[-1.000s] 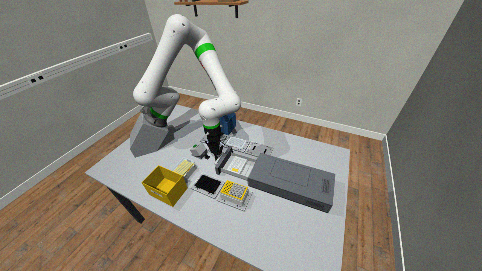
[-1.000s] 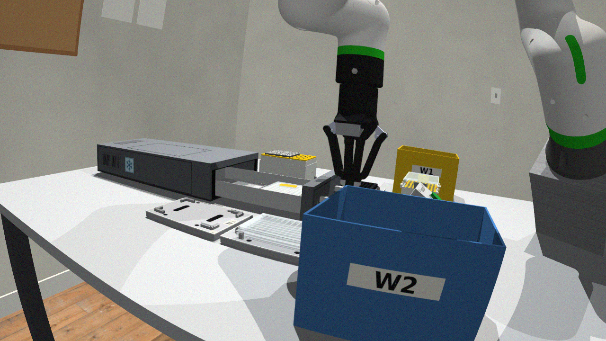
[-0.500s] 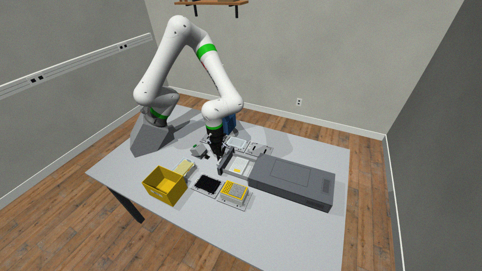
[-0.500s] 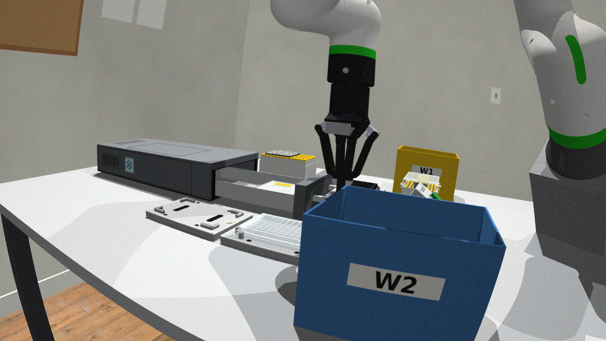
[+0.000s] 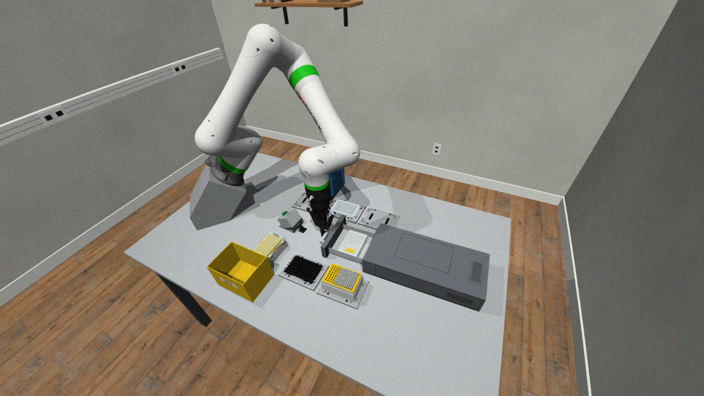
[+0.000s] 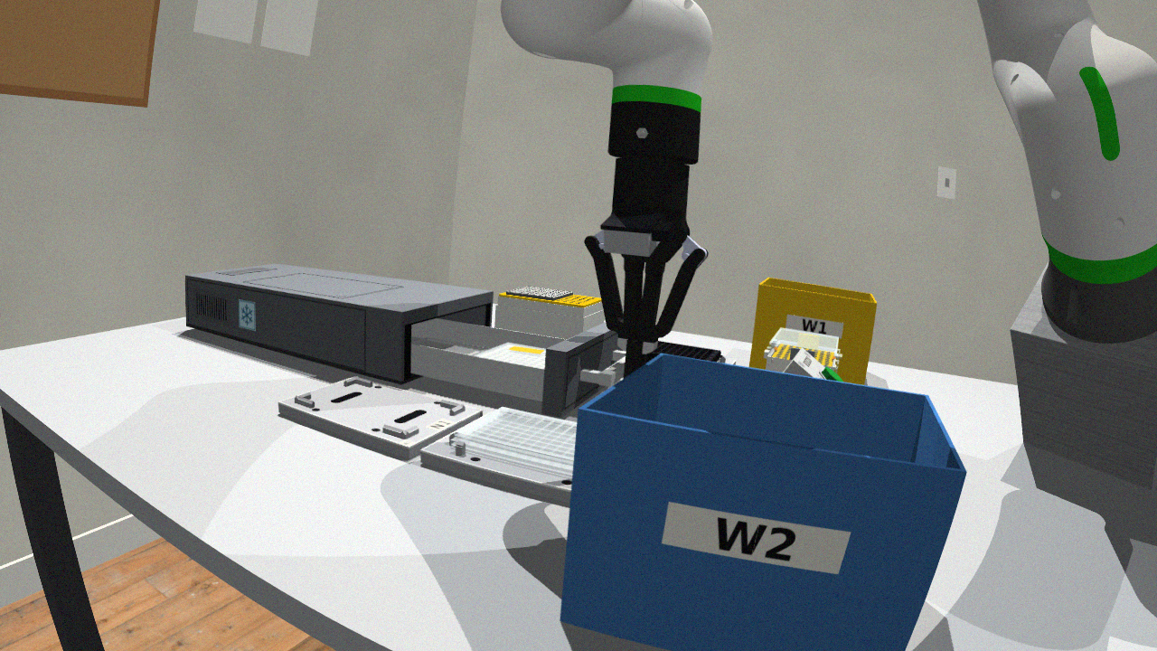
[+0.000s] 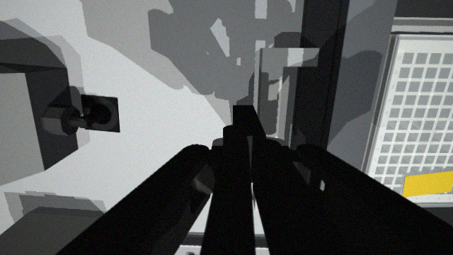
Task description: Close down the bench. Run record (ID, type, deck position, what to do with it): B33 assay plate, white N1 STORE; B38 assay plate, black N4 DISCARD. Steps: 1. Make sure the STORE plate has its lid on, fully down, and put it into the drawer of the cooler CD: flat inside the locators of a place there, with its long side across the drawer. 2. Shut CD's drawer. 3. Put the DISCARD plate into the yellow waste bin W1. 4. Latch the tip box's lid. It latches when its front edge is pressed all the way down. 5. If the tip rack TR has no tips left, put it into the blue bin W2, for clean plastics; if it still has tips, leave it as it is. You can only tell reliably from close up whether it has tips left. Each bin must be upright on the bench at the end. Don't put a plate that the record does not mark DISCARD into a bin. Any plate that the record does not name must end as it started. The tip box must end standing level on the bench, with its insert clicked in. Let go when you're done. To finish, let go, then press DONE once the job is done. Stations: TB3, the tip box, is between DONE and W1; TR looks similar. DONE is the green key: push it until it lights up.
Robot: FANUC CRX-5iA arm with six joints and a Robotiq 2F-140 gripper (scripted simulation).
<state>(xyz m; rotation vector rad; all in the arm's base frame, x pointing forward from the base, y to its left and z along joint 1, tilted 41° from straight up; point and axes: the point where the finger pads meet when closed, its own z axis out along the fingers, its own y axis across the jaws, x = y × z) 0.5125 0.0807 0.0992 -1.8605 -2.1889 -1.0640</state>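
Note:
My gripper is shut and empty, pointing straight down just outside the front panel of the cooler CD's drawer, which stands pulled out. It also shows in the exterior view and the wrist view, where the fingertips are close to the drawer's handle. The white lidded plate lies flat inside the drawer. The black plate sits on its nest. The yellow bin W1 stands upright, with the tip box TB3 behind it. The tip rack TR stands by the cooler.
The grey DONE box with its green key is left of the gripper. The blue bin W2 stands upright behind the arm. A clear plate sits on a nest beside the bare nest N1.

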